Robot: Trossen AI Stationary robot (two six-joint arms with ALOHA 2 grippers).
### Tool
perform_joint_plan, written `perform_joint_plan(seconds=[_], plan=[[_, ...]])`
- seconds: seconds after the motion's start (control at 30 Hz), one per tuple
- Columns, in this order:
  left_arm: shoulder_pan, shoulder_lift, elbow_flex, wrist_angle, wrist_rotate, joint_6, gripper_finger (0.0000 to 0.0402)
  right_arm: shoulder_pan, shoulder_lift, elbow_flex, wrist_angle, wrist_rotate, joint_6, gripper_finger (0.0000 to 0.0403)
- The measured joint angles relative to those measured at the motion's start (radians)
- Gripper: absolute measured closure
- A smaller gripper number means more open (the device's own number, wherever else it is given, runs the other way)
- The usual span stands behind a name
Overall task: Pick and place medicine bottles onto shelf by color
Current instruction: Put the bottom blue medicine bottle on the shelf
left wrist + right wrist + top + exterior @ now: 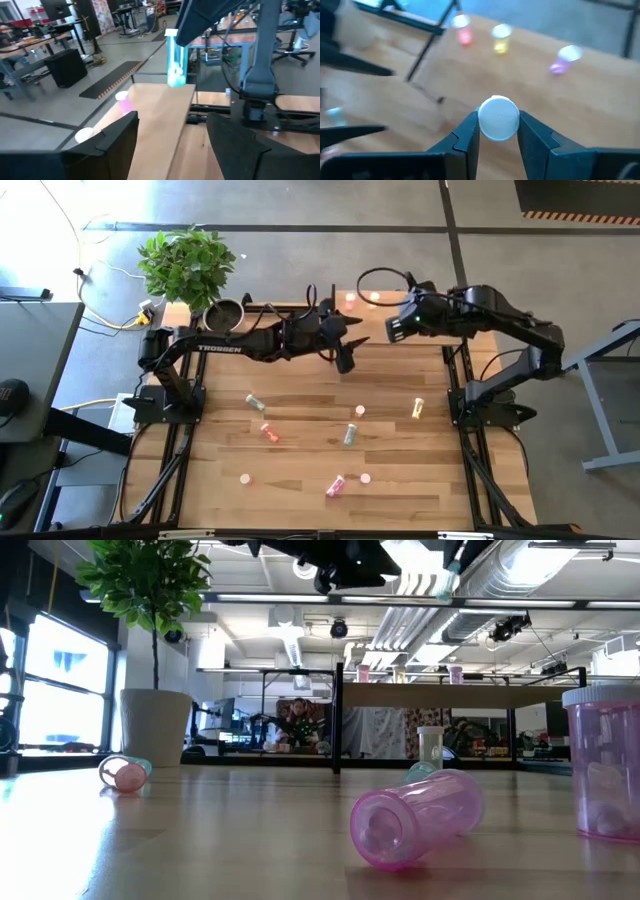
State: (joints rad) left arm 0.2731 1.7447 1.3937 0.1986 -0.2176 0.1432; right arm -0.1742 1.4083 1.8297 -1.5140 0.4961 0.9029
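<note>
My right gripper [498, 131] was clamped on a white-capped green bottle [498, 117] above the shelf [160, 107]; my left gripper [172, 137] hung open nearby.

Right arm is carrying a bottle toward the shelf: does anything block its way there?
Nothing visible does. The right gripper holds a white-capped bottle over the shelf; the bottles already standing there are off to the side, and the left gripper is apart.
</note>
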Motion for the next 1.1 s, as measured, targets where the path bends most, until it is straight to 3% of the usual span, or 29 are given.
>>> perform_joint_plan(seconds=[0.3, 0.47, 0.67, 0.93, 1.1], plan=[[0.077, 0.0, 0.0, 0.0, -0.003, 0.0, 0.0174, -0.173, -0.036, -0.008, -0.052, 0.085, -0.107, 0.0308], [0.109, 0.0, 0.0, 0.0, -0.003, 0.0, 0.0174, -0.297, -0.1, -0.136, -0.054, 0.08, -0.125, 0.0308], [0.134, 0.0, 0.0, 0.0, -0.003, 0.03, 0.0174, -0.435, -0.182, -0.312, 0.069, 0.046, -0.12, 0.0308], [0.149, 0.0, 0.0, -0.001, -0.003, 0.195, 0.0174, -0.56, -0.152, -0.429, 0.172, 0.004, -0.14, 0.0308], [0.181, -0.016, 0.0, -0.044, 0.0, 0.189, 0.0174, -0.599, -0.139, -0.491, 0.259, -0.004, -0.119, 0.0308]])
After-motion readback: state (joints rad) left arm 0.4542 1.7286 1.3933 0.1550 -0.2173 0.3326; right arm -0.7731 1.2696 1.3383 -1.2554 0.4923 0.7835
